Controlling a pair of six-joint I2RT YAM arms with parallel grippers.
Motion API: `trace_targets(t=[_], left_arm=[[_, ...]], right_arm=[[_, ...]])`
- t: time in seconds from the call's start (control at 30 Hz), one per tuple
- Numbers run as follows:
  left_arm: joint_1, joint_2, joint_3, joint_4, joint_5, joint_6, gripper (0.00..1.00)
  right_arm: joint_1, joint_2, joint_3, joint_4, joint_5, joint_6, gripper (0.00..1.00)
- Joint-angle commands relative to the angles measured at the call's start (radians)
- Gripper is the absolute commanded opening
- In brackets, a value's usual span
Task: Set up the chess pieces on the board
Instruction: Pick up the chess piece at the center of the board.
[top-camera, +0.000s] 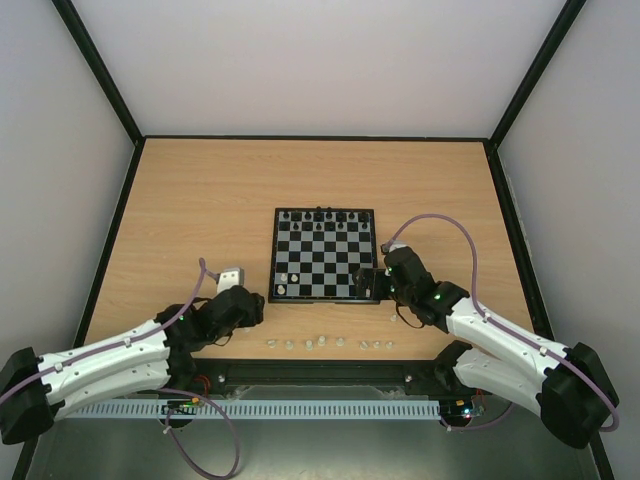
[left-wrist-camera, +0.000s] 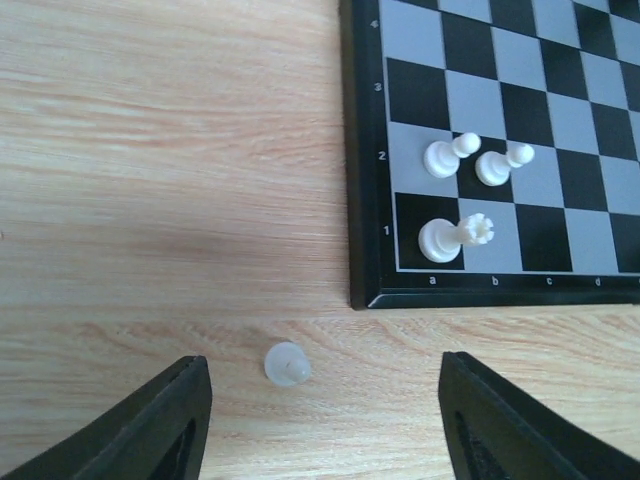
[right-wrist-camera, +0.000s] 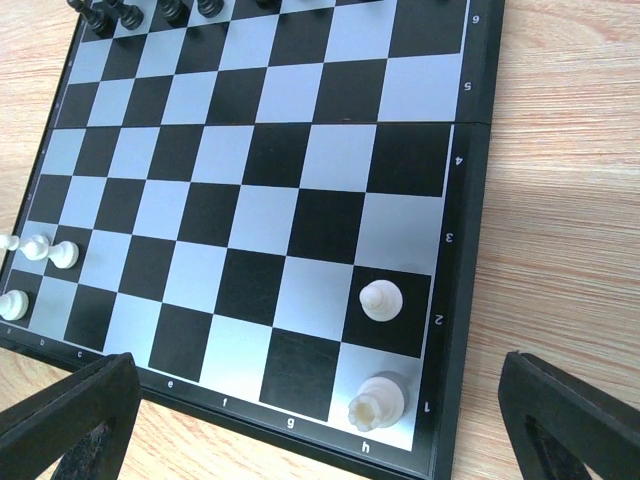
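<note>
The board (top-camera: 323, 262) lies mid-table, black pieces along its far row. White chess pieces stand at its near corners: a rook (left-wrist-camera: 452, 235) and two pawns (left-wrist-camera: 448, 156) on the left, a rook (right-wrist-camera: 378, 400) and a pawn (right-wrist-camera: 381, 300) on the right. Several more whitish pieces (top-camera: 325, 342) sit in a loose row on the table in front of the board. My left gripper (left-wrist-camera: 325, 425) is open around a lone pawn (left-wrist-camera: 287, 364) on the wood just off the board's near-left corner, touching neither finger. My right gripper (right-wrist-camera: 320, 430) hangs open over the near-right corner, holding nothing.
Black pieces (right-wrist-camera: 130, 12) fill the board's far row. A black frame and pale walls (top-camera: 110, 230) enclose the wooden table. Both arms reach in from the near edge, the left gripper (top-camera: 258, 305) and the right gripper (top-camera: 372, 285) flanking the board's near corners.
</note>
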Motion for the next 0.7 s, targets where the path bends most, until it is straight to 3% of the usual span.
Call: trace_targets(t=[0.0,0.47,0.67], left_arm=[[-0.011,0.040,-0.033,0.040,-0.013,-0.034,0.62],[-0.055,0.203,-0.027,0.095,-0.106,-0.037,0.39],[-0.056,0.261,-0.005,0.113,-0.110,-0.017,0.34]], right_arm=[[-0.004,-0.007,-0.012,-0.006,-0.017,-0.011,0.99],[-0.003,-0.018,-0.014,-0.005,-0.026,-0.011,0.99],[-0.003,-0.018,-0.014,-0.006,-0.025,-0.011,0.99]])
